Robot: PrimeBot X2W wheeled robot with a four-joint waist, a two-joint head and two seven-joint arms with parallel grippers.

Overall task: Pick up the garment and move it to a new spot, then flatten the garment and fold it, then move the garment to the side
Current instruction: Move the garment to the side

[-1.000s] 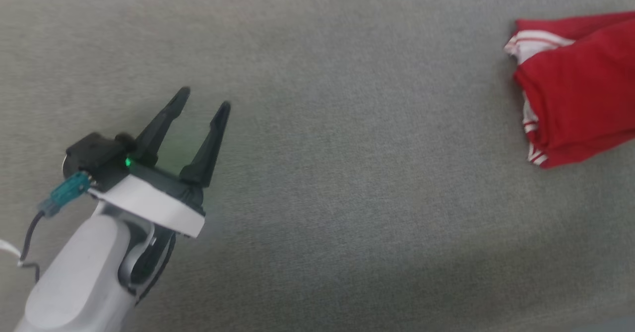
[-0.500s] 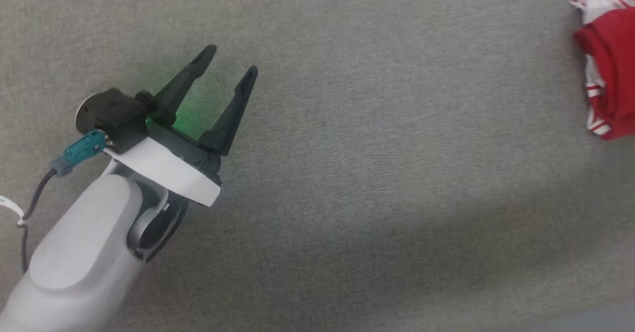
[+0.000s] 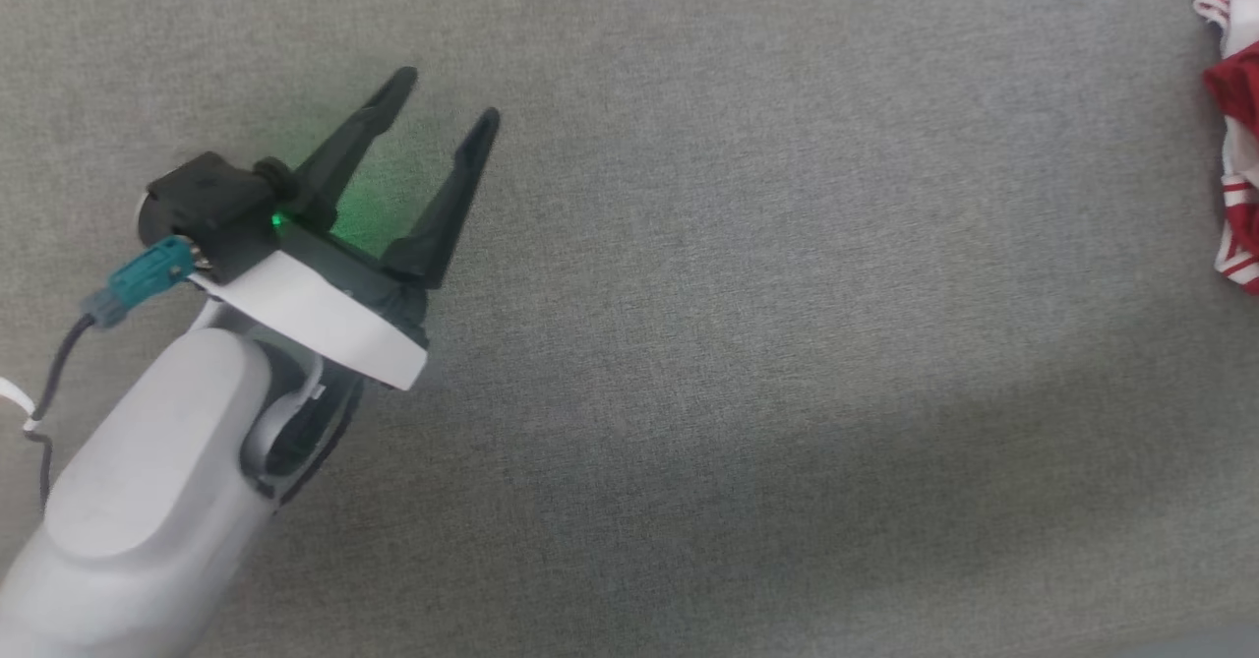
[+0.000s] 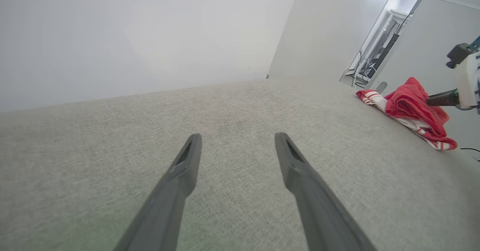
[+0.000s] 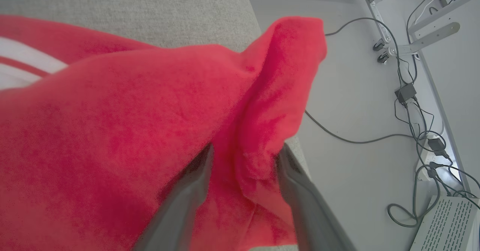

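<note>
The garment (image 3: pixel 1235 88) is a red bundle with white, red-striped trim, lying at the far right edge of the grey table (image 3: pixel 738 294). My left gripper (image 3: pixel 445 95) hovers open over bare cloth at the left, far from it, its fingers (image 4: pixel 237 136) spread with nothing between them. In the left wrist view the garment (image 4: pixel 408 104) sits heaped near the table's right rim, with my right gripper (image 4: pixel 437 99) reaching into it. My right gripper (image 5: pixel 245 148) stands open, and a raised fold of the garment (image 5: pixel 112 112) rests between its fingers.
Beyond the table's right rim lies a pale floor (image 5: pixel 356 74) with trailing cables (image 5: pixel 348 140) and a vented box (image 5: pixel 446 224). A white wall (image 4: pixel 131 37) rises behind the table.
The head camera has swung left, so the garment has slid toward the picture's right edge. My left gripper stays open over the bare table.
</note>
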